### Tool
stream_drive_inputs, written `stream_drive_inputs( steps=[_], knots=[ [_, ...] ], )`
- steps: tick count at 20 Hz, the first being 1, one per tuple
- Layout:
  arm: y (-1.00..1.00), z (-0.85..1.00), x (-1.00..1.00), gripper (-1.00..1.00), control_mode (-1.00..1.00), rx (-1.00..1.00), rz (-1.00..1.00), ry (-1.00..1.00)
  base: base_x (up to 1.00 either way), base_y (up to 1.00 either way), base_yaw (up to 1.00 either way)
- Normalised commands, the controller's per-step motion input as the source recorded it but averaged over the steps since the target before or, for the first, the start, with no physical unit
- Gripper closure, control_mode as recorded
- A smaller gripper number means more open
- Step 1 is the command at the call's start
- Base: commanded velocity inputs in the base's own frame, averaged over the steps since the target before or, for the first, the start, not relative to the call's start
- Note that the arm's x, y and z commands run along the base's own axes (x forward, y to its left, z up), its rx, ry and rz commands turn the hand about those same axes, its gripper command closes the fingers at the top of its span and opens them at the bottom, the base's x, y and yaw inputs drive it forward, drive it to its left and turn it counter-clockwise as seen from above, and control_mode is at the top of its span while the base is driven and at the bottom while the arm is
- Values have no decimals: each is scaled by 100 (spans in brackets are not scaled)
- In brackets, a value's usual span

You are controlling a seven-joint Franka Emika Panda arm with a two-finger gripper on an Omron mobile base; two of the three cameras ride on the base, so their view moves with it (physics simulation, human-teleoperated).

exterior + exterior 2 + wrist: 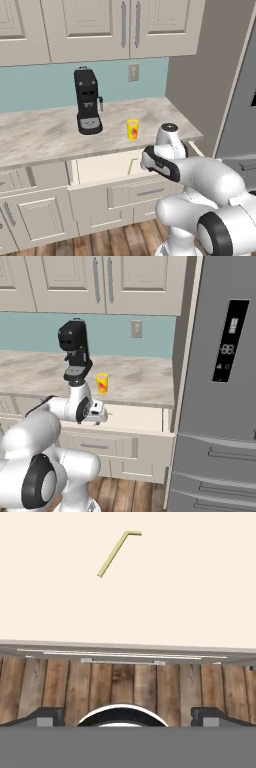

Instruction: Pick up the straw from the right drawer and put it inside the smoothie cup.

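Hand view shows the straw (115, 556) lying flat on the right drawer (200, 597) floor, ahead of the claw (128, 714), whose jaws are spread wide and empty. So thin a stick may slip sideways if they close off-centre.

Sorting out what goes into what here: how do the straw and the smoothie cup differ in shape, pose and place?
The straw is a thin pale stick with a bent end; the smoothie cup is short and wide, with a red mark. The straw lies flat; the cup stands upright. The straw is inside the open right drawer; the cup is on the counter near the coffee machine. Both are yellowish.
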Motion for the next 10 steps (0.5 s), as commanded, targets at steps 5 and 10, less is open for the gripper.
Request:
stream_drive_inputs(
  steps=[5, 10],
  knots=[
    [0, -14, 29, -100, -100, 0, 0, 4, 0, 0, 0],
    [0, -5, 31, -100, -100, 0, 0, 3, 0, 0, 0]
  ],
)
